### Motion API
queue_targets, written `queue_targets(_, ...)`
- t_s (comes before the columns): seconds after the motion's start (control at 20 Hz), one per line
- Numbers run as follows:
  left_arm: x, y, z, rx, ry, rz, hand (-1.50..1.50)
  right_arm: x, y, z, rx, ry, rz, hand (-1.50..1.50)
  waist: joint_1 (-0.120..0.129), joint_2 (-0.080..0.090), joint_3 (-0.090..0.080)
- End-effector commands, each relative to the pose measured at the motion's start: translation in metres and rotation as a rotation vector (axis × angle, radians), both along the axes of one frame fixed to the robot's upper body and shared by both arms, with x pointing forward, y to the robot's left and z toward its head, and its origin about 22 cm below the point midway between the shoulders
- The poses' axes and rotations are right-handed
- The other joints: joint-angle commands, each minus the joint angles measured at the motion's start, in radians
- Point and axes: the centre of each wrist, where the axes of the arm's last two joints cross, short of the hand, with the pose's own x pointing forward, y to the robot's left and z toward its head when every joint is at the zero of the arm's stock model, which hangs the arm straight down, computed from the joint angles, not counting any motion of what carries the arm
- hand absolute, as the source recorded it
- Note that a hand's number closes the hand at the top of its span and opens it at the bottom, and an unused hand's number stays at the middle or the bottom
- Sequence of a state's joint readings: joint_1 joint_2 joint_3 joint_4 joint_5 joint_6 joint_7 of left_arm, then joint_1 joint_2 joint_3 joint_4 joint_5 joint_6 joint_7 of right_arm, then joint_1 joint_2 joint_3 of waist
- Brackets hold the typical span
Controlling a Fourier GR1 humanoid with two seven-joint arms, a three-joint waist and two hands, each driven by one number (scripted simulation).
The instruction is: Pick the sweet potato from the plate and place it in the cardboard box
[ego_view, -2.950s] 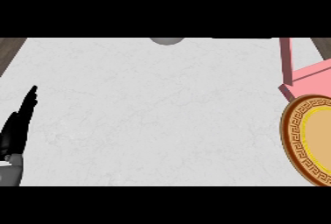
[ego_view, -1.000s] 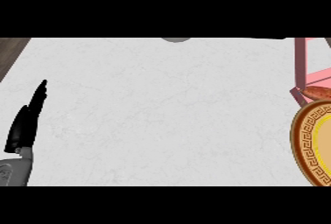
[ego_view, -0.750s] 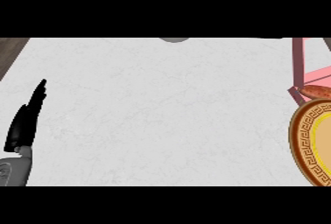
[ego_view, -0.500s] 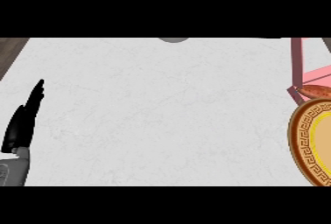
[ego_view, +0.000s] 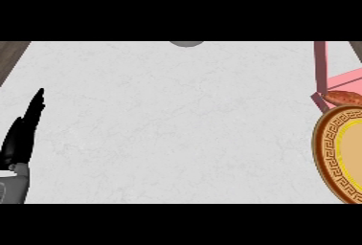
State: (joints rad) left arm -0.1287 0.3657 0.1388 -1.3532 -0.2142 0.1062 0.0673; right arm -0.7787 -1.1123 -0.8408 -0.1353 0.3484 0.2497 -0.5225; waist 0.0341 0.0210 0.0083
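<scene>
Resting released at far left, left robot hand [ego_view: 21, 134]; sweet potato [ego_view: 344, 98] in box [ego_view: 338, 81] beside plate [ego_view: 326, 153]

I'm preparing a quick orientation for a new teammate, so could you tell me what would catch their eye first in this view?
The ornate plate with its gold patterned rim stands out at the right edge, only partly in view. Just above it, the reddish-brown sweet potato lies in the pink cardboard box. Against the pale counter, the black left hand rests open at the left edge, fingers up.
</scene>
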Motion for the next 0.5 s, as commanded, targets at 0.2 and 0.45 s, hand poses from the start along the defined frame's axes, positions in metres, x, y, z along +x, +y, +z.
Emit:
queue_targets(0.2, -0.01, 0.024, 0.007, 0.004, 0.001, 0.021, 0.0, -0.068, -0.034, -0.001, -0.021, 0.027, -0.024, -1.5, -0.008, -0.002, 0.002)
queue_targets(0.45, -0.013, 0.011, -0.008, 0.002, 0.006, 0.03, 0.0, -0.094, -0.043, -0.008, -0.065, 0.112, 0.04, -1.5, -0.012, -0.001, 0.005)
